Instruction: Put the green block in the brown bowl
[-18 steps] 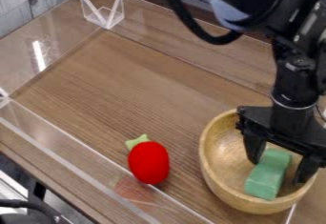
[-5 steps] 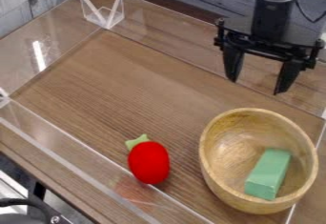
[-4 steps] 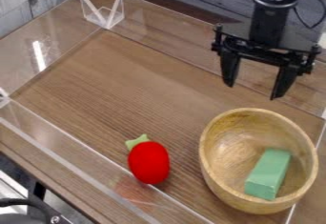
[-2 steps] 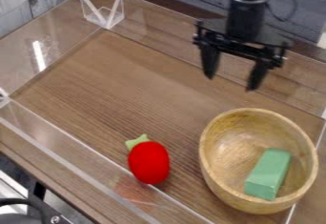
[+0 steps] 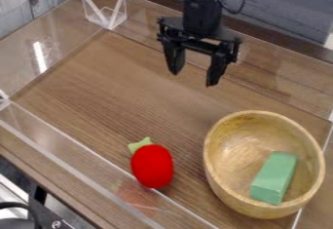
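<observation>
The green block (image 5: 275, 177) lies flat inside the brown bowl (image 5: 227, 140), toward its right side, at the lower right of the table. My gripper (image 5: 194, 72) hangs over the wooden table well up and to the left of the bowl, pointing down. Its two black fingers stand wide apart with nothing between them.
A red strawberry-like toy (image 5: 151, 164) with a green top lies left of the bowl near the front. Clear acrylic walls (image 5: 53, 150) fence the table's left and front edges, and a small clear stand (image 5: 104, 12) sits at the back left.
The open gripper has slid left across the table, away from above the bowl, and moved toward the back. The green block has stayed in the bowl.
</observation>
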Robot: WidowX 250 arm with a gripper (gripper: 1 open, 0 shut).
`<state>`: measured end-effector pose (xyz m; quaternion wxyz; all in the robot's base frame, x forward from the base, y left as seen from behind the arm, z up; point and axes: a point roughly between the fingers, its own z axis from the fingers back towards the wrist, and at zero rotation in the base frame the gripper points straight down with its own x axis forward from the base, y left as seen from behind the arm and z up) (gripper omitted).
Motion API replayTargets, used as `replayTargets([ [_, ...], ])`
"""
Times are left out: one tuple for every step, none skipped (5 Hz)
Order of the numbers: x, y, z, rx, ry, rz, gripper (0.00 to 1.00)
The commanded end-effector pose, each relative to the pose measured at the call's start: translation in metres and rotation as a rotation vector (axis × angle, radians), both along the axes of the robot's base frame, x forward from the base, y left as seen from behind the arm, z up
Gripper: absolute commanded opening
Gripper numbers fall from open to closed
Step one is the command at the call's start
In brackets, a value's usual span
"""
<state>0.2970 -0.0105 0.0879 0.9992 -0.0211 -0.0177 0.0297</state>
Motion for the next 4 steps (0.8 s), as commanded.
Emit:
replayTargets([
  [-0.006, -0.009, 0.002, -0.009, -0.011, -0.109, 1.00],
  [-0.003, -0.017, 0.000, -0.018, 0.013, -0.071, 1.00],
  [-0.002, -0.034, 0.001, -0.027, 0.024, -0.050, 1.00],
  [-0.007, -0.062, 0.008, -0.041, 0.024, -0.066, 1.00],
])
